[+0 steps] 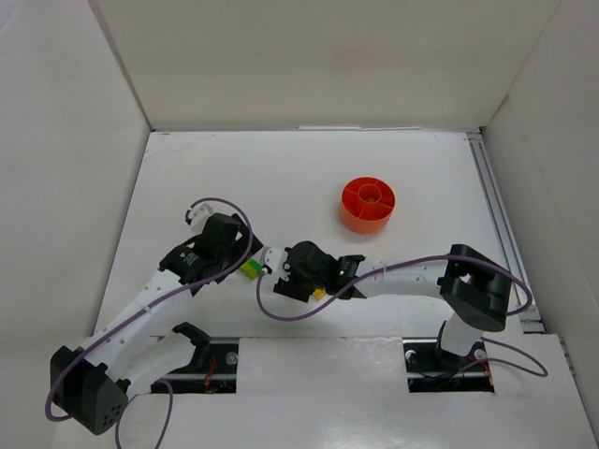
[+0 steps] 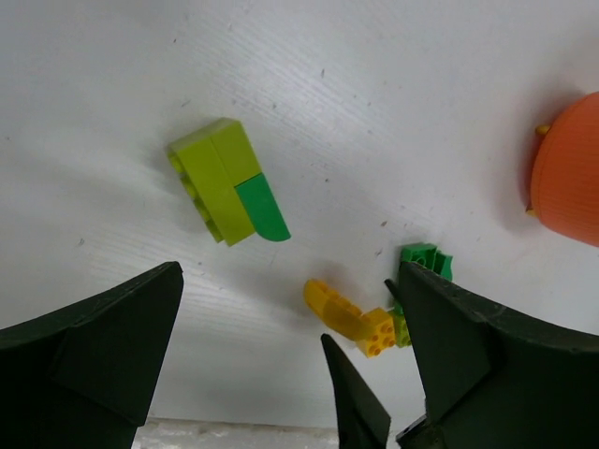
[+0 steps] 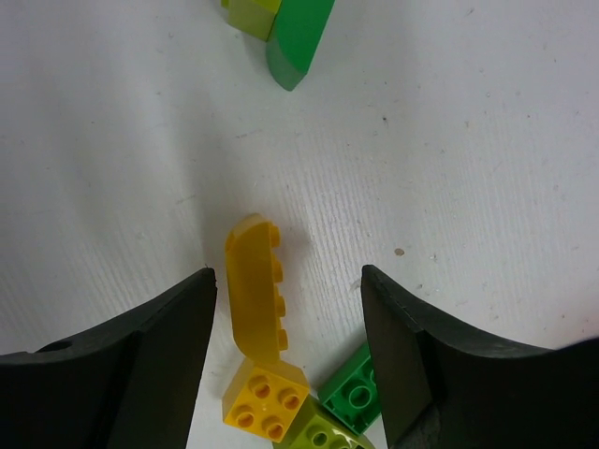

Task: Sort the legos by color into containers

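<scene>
Right wrist: right jaws stand part open with nothing held. They straddle a yellow curved brick (image 3: pixel 253 290) lying on the bench (image 3: pixel 468 140), closer to one finger than the other. Its near end touches a yellow square brick (image 3: pixel 263 399); cannot tell whether the two are clipped together. A green brick (image 3: pixel 354 390) and a lime brick (image 3: pixel 318 436) crowd against that one. Left jaws are wide open and empty, hovering near a separate lime-and-green piece.

Risk: closing here could drag the square brick along, or the rounded back could squirt out sideways. Both sets of jaws work neighbouring spots, so a bump is possible.

Left wrist alone shows the lime-and-green piece (image 2: pixel 223 182) whole, and the orange dish (image 2: pixel 566 168) at its right edge. Top external alone shows the dish well apart from the legos (image 1: pixel 250 268); most bricks are hidden there.
</scene>
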`<state>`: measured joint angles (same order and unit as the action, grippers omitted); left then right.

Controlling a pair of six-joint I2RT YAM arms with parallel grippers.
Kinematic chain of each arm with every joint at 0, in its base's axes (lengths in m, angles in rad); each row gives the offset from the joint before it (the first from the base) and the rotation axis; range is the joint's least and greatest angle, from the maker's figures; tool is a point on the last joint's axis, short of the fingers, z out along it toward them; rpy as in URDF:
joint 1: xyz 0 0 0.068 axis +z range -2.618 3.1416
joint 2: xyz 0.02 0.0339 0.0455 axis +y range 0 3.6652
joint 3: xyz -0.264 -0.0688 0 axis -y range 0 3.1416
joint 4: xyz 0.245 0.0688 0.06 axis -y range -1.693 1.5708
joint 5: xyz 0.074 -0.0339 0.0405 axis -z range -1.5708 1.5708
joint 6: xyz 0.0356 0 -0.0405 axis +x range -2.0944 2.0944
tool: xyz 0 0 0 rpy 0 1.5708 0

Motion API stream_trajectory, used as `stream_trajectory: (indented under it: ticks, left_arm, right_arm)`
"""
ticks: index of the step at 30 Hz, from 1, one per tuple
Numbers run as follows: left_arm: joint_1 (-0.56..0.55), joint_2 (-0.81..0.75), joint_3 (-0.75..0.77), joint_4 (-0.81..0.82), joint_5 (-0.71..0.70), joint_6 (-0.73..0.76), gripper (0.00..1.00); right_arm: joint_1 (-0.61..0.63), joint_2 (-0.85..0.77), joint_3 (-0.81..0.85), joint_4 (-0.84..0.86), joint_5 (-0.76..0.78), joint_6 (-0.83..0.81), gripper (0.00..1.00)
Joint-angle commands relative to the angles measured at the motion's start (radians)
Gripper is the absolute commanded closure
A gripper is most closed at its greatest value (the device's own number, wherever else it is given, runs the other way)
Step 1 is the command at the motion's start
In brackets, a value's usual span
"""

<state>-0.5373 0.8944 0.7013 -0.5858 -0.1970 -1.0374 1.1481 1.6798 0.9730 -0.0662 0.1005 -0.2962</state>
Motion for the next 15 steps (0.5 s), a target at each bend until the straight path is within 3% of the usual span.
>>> stream_trajectory:
  ticks: [1,15]
  left_arm:
    - [-0.006,0.018,0.084,0.017,-0.068,-0.013,0.01]
    - [0.003,0.103,0.109,0.026,-0.099,-0.033,0.01]
  right_arm:
    - [0.007,0.012,0.006,0.039,-0.025,-0.014,0.32]
    - [-0.031,0.015,-0.037,0.062,0.024,0.029,0.36]
